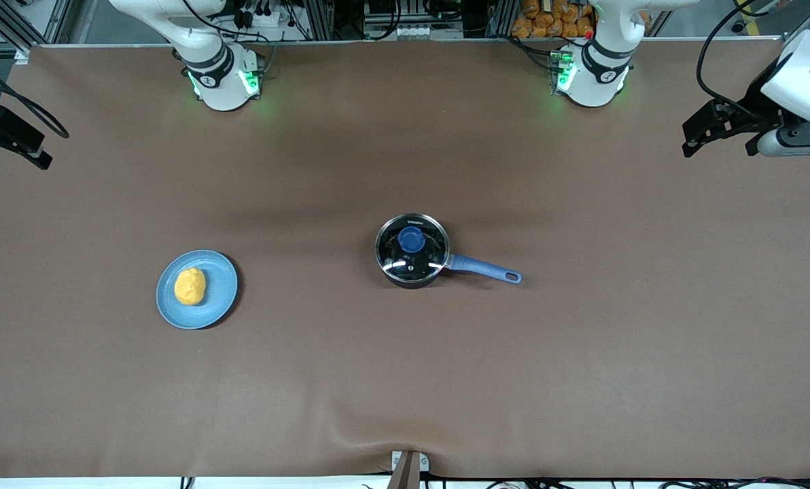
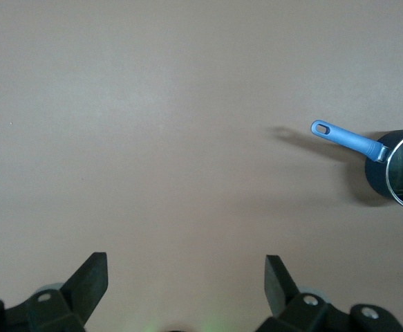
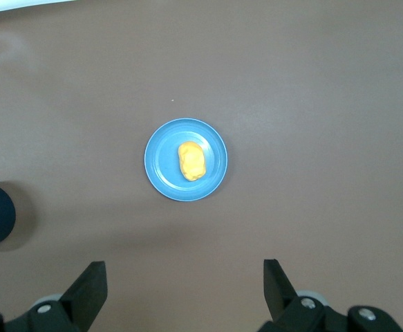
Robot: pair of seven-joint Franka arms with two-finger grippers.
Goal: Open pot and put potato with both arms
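The black pot (image 1: 412, 275) stands mid-table with its glass lid (image 1: 427, 255) on and its blue knob (image 1: 411, 239) up. Its blue handle (image 1: 483, 267) points toward the left arm's end. The yellow-orange potato (image 1: 190, 286) lies on a light-blue plate (image 1: 221, 275) toward the right arm's end. My left gripper (image 1: 700, 132) hangs open and empty over the left arm's end of the table; its wrist view (image 2: 186, 266) shows the pot (image 2: 375, 180) well off. My right gripper (image 1: 18, 142) hangs open and empty over the right arm's end; its wrist view (image 3: 185, 273) shows the potato (image 3: 191, 160).
The brown table cover (image 1: 405, 380) is bare around the pot and plate. A small metal clamp (image 1: 408, 467) sits at the table edge nearest the front camera. Orange items (image 1: 554, 17) lie off the table by the left arm's base.
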